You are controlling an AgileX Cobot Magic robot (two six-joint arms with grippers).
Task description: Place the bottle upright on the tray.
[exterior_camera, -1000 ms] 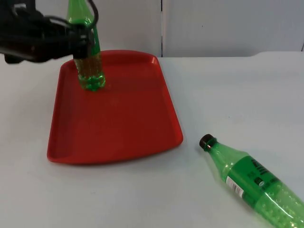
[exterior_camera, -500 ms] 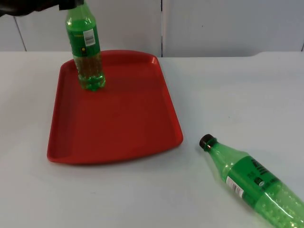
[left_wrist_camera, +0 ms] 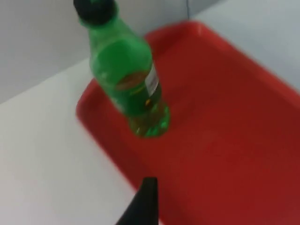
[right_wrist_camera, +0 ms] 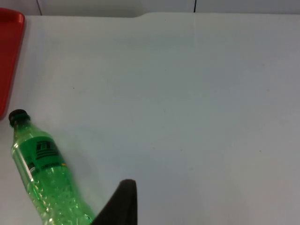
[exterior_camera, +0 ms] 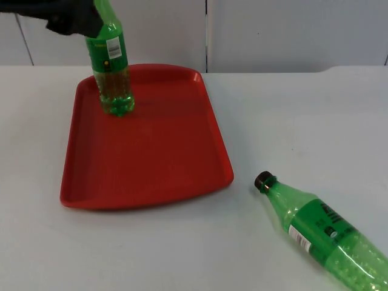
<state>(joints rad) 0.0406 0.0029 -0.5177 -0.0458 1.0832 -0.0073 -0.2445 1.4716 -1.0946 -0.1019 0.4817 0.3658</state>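
A green bottle (exterior_camera: 114, 73) with a black cap stands upright in the far left corner of the red tray (exterior_camera: 157, 157). In the left wrist view the same bottle (left_wrist_camera: 129, 86) stands free on the tray (left_wrist_camera: 225, 117), a little amber liquid in its base. My left gripper (exterior_camera: 77, 22) hovers at the bottle's neck height, just left of it, open and holding nothing. A second green bottle (exterior_camera: 324, 233) lies on its side on the table, front right of the tray, cap toward the tray. My right gripper's fingertip (right_wrist_camera: 121, 202) hangs over the table beside that lying bottle (right_wrist_camera: 47, 180); this arm waits.
The white table ends at the grey partition wall (exterior_camera: 291, 33) right behind the tray. The tray's near half is bare red surface. Open table lies between the tray and the lying bottle and to its far right.
The left gripper, open at the standing bottle a second ago, has risen up and back to the left. The bottle stays upright. The lying bottle has not moved.
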